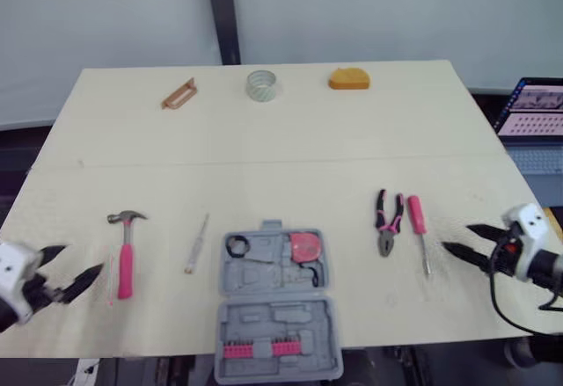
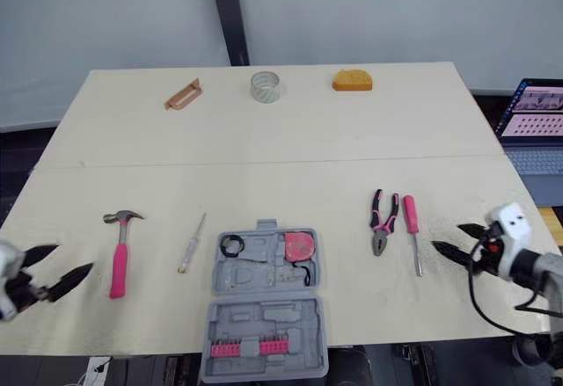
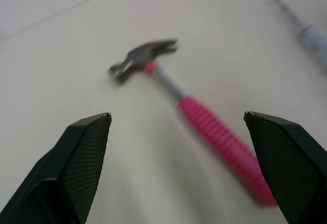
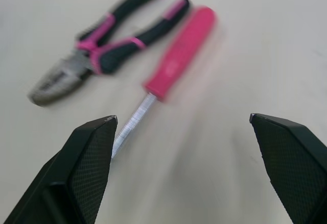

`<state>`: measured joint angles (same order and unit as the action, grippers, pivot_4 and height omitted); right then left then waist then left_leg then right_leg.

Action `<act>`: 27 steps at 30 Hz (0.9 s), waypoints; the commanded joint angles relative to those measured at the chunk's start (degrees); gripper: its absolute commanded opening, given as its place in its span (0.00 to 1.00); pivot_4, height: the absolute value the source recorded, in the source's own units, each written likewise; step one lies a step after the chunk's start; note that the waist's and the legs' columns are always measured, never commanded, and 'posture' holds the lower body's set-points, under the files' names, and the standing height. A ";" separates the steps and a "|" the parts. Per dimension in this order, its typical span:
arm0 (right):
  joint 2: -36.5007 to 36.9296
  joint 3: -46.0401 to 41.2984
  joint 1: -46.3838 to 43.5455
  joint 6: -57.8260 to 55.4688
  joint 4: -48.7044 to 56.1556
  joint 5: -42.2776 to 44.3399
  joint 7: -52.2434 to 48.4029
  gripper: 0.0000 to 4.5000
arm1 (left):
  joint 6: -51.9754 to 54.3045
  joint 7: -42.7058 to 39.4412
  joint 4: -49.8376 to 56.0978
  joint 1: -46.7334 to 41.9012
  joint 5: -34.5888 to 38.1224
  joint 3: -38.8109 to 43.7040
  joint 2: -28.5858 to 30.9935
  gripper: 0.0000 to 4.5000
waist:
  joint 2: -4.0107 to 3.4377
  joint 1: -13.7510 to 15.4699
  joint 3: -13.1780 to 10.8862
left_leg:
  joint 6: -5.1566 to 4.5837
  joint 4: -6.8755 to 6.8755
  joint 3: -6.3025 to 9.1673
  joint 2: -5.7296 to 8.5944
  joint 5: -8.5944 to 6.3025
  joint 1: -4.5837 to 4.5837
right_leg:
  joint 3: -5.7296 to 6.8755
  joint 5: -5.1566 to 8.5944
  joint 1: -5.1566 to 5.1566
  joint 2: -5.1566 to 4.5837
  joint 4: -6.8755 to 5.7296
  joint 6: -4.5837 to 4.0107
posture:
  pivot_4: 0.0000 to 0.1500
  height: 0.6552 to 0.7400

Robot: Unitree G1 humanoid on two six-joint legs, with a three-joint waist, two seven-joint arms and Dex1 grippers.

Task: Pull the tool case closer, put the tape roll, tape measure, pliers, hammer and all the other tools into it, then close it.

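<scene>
Both pairs of jaws stand wide and empty: left gripper (image 1: 81, 261) beside the hammer (image 1: 126, 258), right gripper (image 1: 456, 236) near the pliers (image 1: 387, 223). The case (image 1: 264, 316) lies open at the tabletop's near edge. Best to grip the hammer's handle near the head (it looks top-heavy). There is one hammer, one pliers, a pink screwdriver (image 1: 417, 219) and a thin screwdriver (image 1: 196, 243). One tape roll (image 1: 261, 85) and one yellow block (image 1: 349, 79) sit along the far edge.

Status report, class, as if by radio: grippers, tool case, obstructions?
Left gripper open by hammer. Right gripper open by screwdriver. Tool case open, near edge. No obstruction.
</scene>
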<state>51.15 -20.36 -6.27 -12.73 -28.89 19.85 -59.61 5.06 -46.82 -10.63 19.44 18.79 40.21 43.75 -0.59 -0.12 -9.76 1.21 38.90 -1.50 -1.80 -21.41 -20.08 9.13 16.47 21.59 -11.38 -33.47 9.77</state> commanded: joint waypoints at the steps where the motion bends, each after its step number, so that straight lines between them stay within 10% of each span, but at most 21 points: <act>1: 1.96 -3.19 -1.51 4.13 -6.98 -0.43 0.98 0.98 | -4.27 1.80 -4.90 -0.36 0.32 3.43 -0.04 1.00 | 0.03 -0.01 -0.02 | 0.00 0.02 0.00 0.00 0.00 0.01 | 0.00 0.00 -0.01 0.00 -0.02 0.00 | 1.00 1.00; 17: 2.03 -3.28 -4.55 8.89 -15.10 -0.68 1.38 0.98 | -7.42 2.82 -7.96 -2.85 0.35 -0.46 -0.91 1.00 | 0.04 -0.48 -0.03 | 0.00 0.03 -0.03 -0.02 0.00 0.03 | -0.02 0.00 -0.01 -0.01 -0.07 0.00 | 1.00 1.00; 27: -11.26 -3.52 4.95 -12.82 27.01 7.11 19.32 0.98 | 0.60 0.71 10.68 -11.45 2.45 -13.84 -1.92 1.00 | 0.05 0.61 -0.02 | 0.01 0.11 0.03 -0.05 0.00 0.01 | -0.01 -0.01 0.00 -0.01 -0.18 0.00 | 1.00 1.00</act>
<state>40.25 -22.97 -1.92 -21.80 -8.77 24.95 -44.52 4.63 -45.53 -4.92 8.74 19.94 28.70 42.25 -0.54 0.49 -9.78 1.23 39.05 -1.46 -1.85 -21.41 -20.09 9.11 16.46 21.58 -11.39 -33.68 9.77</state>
